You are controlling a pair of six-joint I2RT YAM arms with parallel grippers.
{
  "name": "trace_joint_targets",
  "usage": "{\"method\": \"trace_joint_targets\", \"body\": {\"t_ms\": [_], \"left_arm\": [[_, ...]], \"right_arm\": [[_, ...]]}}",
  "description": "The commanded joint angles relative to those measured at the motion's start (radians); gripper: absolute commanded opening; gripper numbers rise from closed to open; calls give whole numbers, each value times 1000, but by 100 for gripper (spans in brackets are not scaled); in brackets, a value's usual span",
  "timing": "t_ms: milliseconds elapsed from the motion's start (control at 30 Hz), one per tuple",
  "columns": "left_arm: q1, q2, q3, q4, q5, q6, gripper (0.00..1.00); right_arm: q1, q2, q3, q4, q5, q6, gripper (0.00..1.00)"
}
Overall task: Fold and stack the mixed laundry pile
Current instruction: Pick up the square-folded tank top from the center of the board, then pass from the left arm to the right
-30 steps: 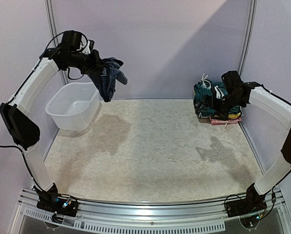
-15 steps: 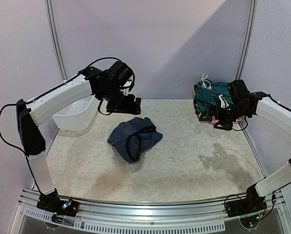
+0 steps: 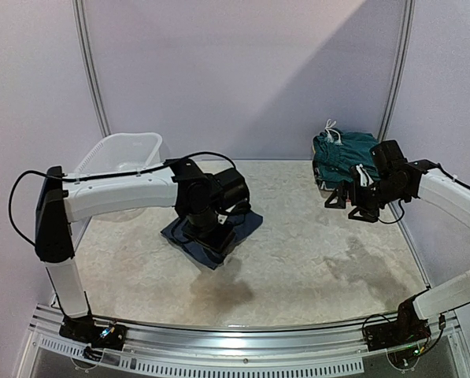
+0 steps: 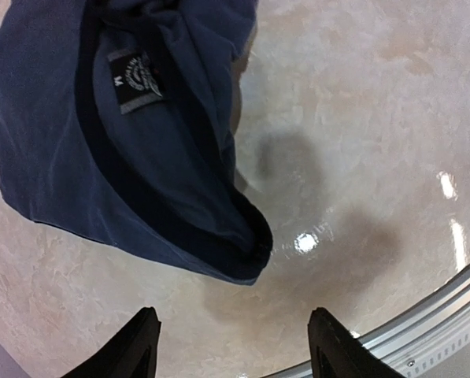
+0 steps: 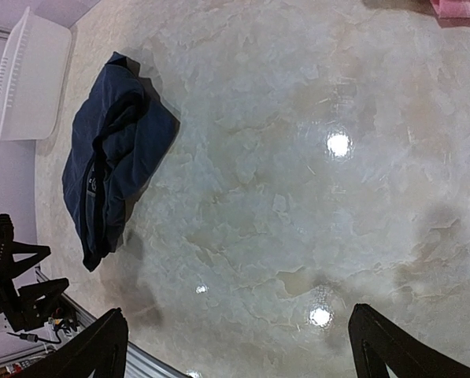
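Top view: the navy T-shirt (image 3: 249,222), hanging from the raised arm a second ago, now lies crumpled beneath the left gripper (image 3: 203,236).
Left wrist: jaws released and empty, with the shirt just ahead.
Right wrist: the right gripper (image 5: 238,331) is spread and empty.
Grasping the shirt again is probably next.

The left arm (image 3: 124,197) no longer stands raised at the upper left of the top view; it reaches low across to centre-left. The navy T-shirt (image 4: 77,118) no longer hangs from the left gripper (image 4: 233,335); it lies crumpled on the table, released, with the jaws spread and empty above it. The right gripper (image 3: 345,203) has withdrawn from the teal shorts (image 3: 346,150) at upper right and now sits lower, just in front of them.
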State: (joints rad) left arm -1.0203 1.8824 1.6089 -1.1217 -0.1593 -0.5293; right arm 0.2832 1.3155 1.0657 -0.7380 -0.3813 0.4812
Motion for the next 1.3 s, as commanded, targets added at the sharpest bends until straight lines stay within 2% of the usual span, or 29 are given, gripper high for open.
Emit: {"method": "trace_joint_targets", "body": {"t_ms": [0,267,467,500,533,567,600,900,1133,1267], "left_arm": [[-55,39,-43,11,-8,1,65],[-67,113,-59,48,-20,29,59],[-66,139,-37,50,-126,47,46],[-64,148,-28,43,-148,50,41],[-64,155,-18,33,-163,54,27],[-64,160,-4,25,-180,61,7],[-64,163,14,10,-196,62,0],[-22,32,246,-145,-246,53,0],[148,-118,427,-201,-218,56,0],[268,-176,623,-245,-212,83,0]], "right_arm": [[7,-27,-32,17,-26,4,99],[7,-30,-30,11,-27,11,99],[7,-37,-29,4,-27,20,99],[8,-39,-29,5,-27,22,99],[7,-40,-27,4,-28,24,99],[7,-41,-25,2,-28,26,99],[7,-41,-24,1,-28,28,99],[7,-48,5,-17,-12,24,99],[7,-22,85,-36,-14,4,99],[7,2,146,-44,-26,-2,99]]}}
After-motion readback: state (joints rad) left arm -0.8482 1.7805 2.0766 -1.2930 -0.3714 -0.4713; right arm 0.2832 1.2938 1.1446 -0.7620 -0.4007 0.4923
